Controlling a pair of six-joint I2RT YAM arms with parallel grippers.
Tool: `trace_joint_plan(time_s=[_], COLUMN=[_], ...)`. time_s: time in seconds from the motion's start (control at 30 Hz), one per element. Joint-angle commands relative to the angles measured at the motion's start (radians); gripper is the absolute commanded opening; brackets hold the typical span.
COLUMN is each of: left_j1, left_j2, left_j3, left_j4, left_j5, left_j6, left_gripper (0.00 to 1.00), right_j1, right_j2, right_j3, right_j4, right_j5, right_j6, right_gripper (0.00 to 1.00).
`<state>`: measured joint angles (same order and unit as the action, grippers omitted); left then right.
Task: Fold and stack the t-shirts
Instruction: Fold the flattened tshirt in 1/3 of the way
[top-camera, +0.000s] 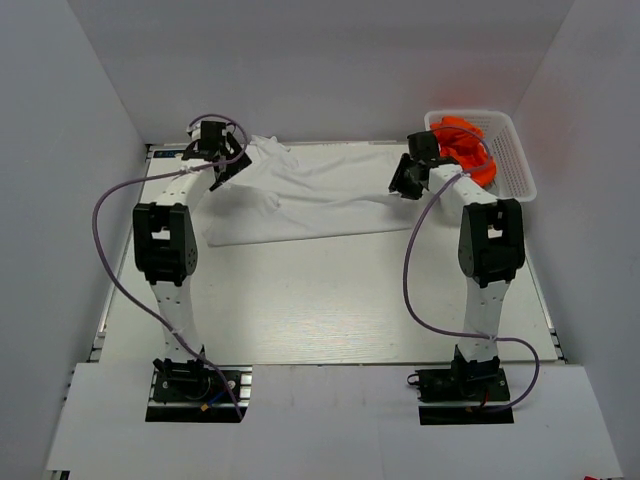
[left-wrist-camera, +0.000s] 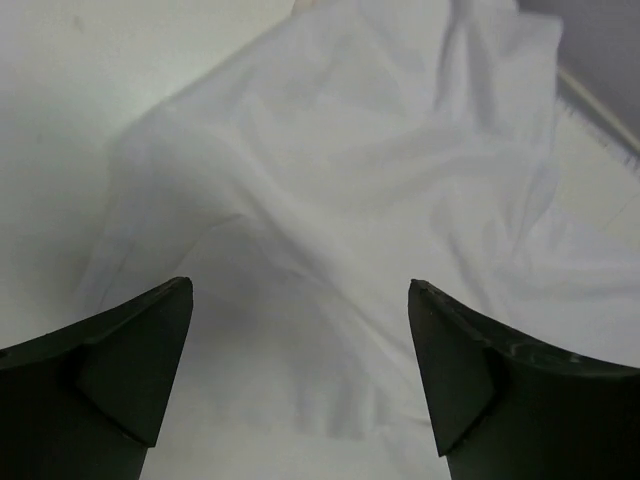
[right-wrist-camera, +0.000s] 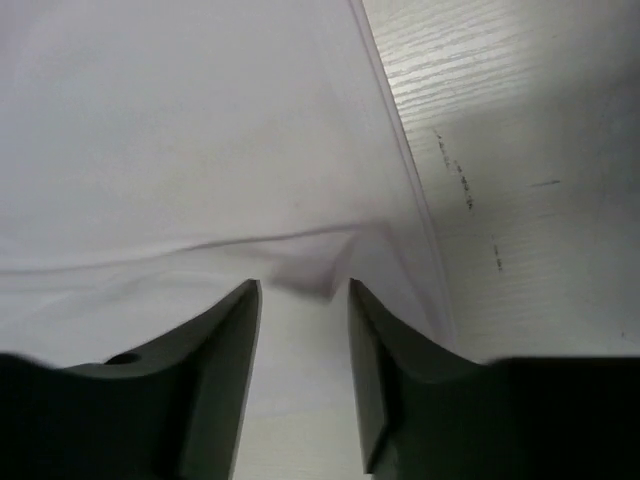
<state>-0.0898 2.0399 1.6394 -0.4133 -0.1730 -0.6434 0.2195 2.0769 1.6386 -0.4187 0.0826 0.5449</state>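
White t-shirt (top-camera: 320, 205) lies spread, rumpled and creased, across the table (top-camera: 320, 310).

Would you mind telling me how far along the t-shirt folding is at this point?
Done: nothing is stacked. In hand: the white t-shirt lies rumpled across the table, left arm jaws wide open over its bunched end, right arm jaws slightly apart at its edge. Left: folding it, then the orange t-shirts in the basket.
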Motion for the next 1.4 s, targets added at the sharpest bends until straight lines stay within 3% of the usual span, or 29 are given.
trace_joint_plan(time_s=[0.0,0.07,0.1,0.17,0.23,0.3,0.43,0.73,0.97,1.2,1.37], left_j1=[0.018,0.018,0.018,0.009,0.009,-0.001,-0.01,-0.01,-0.01,-0.01,-0.01], left_j2=[0.081,0.117,0.102,0.039,-0.083,-0.157,-0.237,-0.149,-0.217,-0.522,-0.791], left_j3=[0.307,0.388,0.376,0.285,0.086,-0.115,-0.331,-0.395,-0.594,-0.86,-0.981], left_j4=[-0.183,-0.303,-0.339,-0.308,-0.191,-0.048,0.111,0.071,0.032,-0.05,-0.142], left_j5=[-0.014,-0.055,-0.071,-0.071,-0.008,0.038,0.196,0.171,0.171,0.196,0.181], left_j6=[0.062,0.062,0.071,0.071,0.071,0.071,0.059,0.011,-0.065,-0.139,-0.189], left_gripper=[1.0,1.0,1.0,1.0,1.0,1.0,1.0,1.0,1.0,1.0,1.0], right_j1=[0.0,0.007,0.018,0.024,0.037,0.049,0.073,0.101,0.11,0.139,0.185], right_j2=[-0.029,-0.058,-0.101,-0.173,-0.207,-0.218,-0.184,-0.087,-0.147,-0.407,-0.581], right_j3=[0.07,0.02,-0.035,-0.112,-0.182,-0.213,-0.267,-0.284,-0.423,-0.768,-0.849], right_j4=[0.012,0.043,0.104,0.141,0.179,0.202,0.233,0.294,0.247,0.242,0.222], right_j5=[0.002,0.011,0.002,-0.015,-0.05,-0.072,-0.124,-0.093,-0.029,0.006,-0.007], right_j6=[-0.022,-0.037,-0.049,-0.062,-0.065,-0.072,-0.076,-0.066,-0.016,0.0,-0.031], right_gripper=[0.49,0.72,0.89,0.89,0.91,0.91,0.91,0.91,0.91,0.91,0.91])
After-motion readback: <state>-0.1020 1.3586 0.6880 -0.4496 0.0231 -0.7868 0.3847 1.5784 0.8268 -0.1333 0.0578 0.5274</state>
